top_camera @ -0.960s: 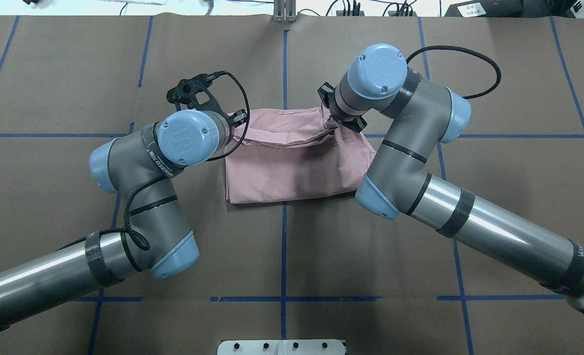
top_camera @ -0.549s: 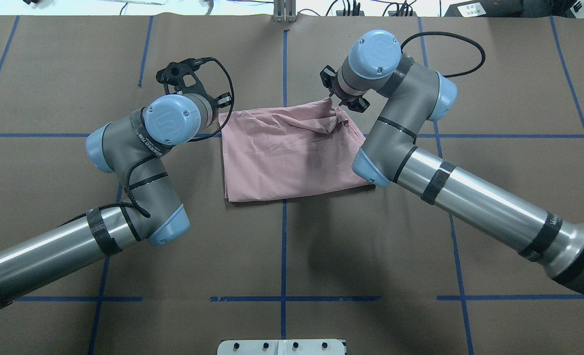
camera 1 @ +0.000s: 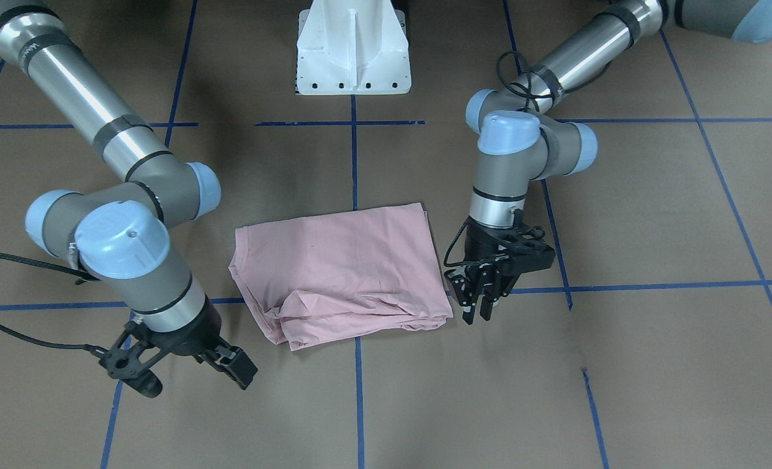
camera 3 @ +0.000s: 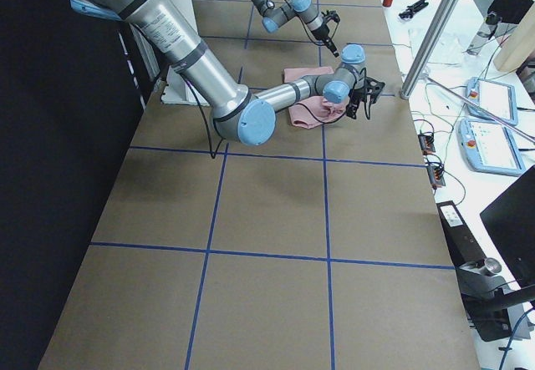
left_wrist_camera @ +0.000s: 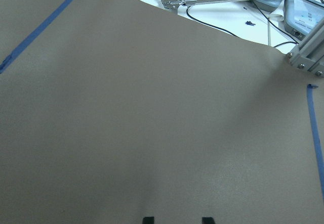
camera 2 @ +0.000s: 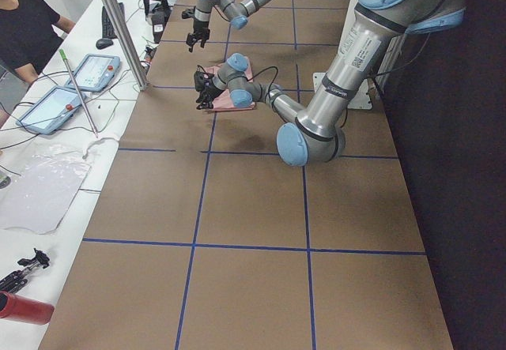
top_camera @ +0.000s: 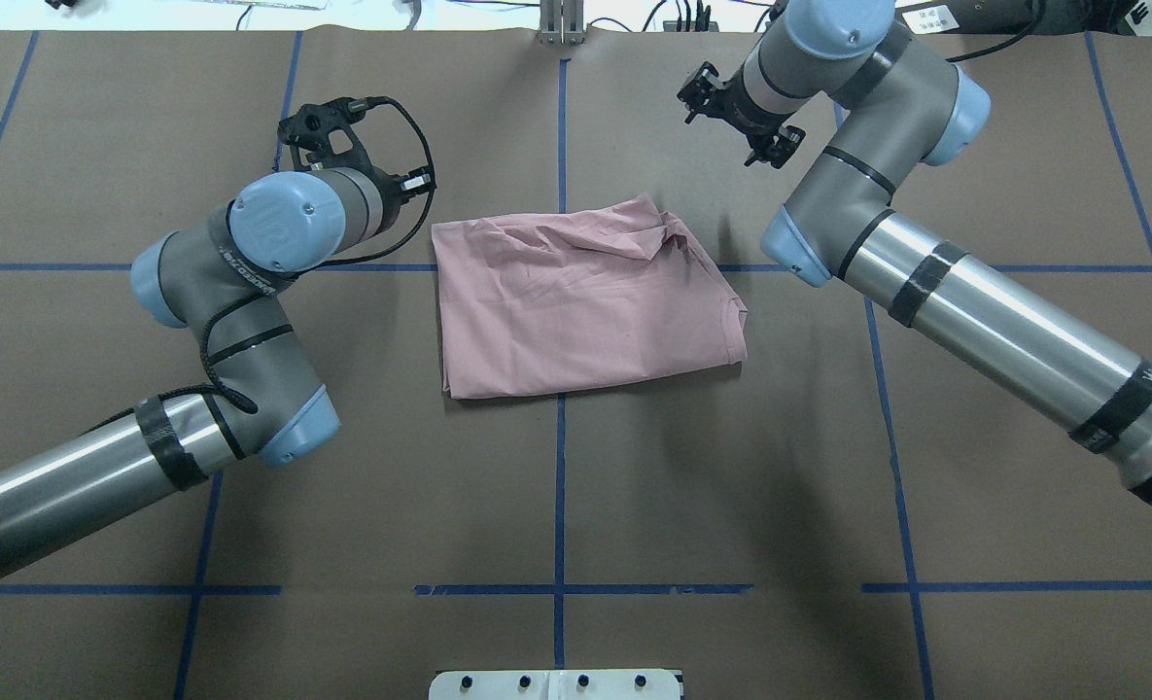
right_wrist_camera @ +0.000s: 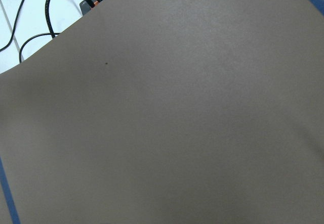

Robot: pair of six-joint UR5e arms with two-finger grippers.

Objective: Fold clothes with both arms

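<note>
The pale pink T-shirt lies folded into a rough rectangle in the middle of the table, with wrinkles at its far right corner; it also shows in the front view. Its print is hidden. My left gripper hangs just off the shirt's far left corner, fingers down and apart, empty; in the left wrist view its fingertips show above bare table. My right gripper is raised beyond the shirt's far right corner, clear of the cloth and empty. Its fingers are wide open.
Brown paper with blue tape lines covers the table. The white pedestal base stands at the near edge. A metal post, cables and control tablets lie past the far edge. A person sits there.
My right gripper has let go of the shirt's far right corner and moved away to the far right. The left arm has drawn back to the left. The shirt has settled flat.
</note>
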